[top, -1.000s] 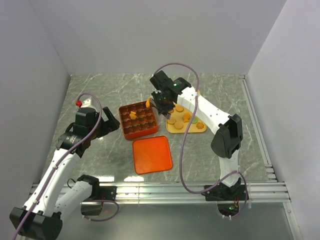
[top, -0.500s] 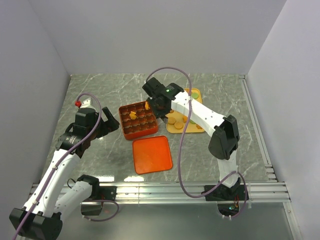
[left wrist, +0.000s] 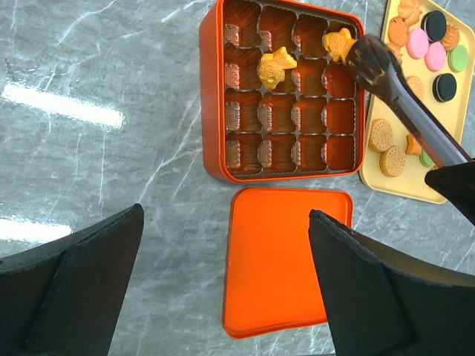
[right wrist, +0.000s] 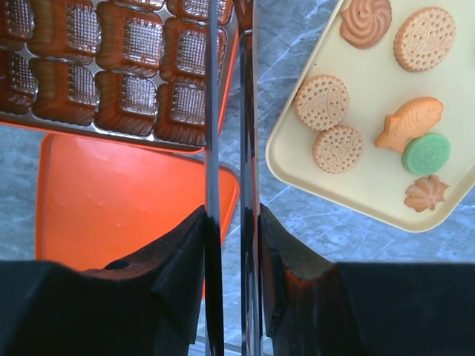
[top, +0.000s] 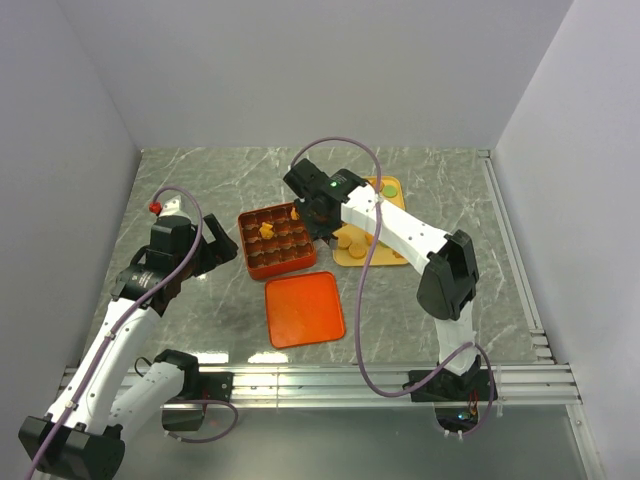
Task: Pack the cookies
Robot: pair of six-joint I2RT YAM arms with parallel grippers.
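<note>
At the box [left wrist: 210,111] corner cell, the right gripper [left wrist: 355,50] touches a cookie [left wrist: 338,44], apparently to seat it. Its fingers [right wrist: 211,148] stand nearly together; whether they pinch it, I cannot tell.

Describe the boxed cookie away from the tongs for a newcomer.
Find the orange-red gridded box left of the yellow tray. Two cells are filled. The target cookie sits in an inner cell; the other cookie is in a corner by the tongs.

The tabletop [left wrist: 89,44] looks glossy marbled, box [left wrist: 211,89] shiny plastic (embossed cells), cookies [right wrist: 327,101] matt.
</note>
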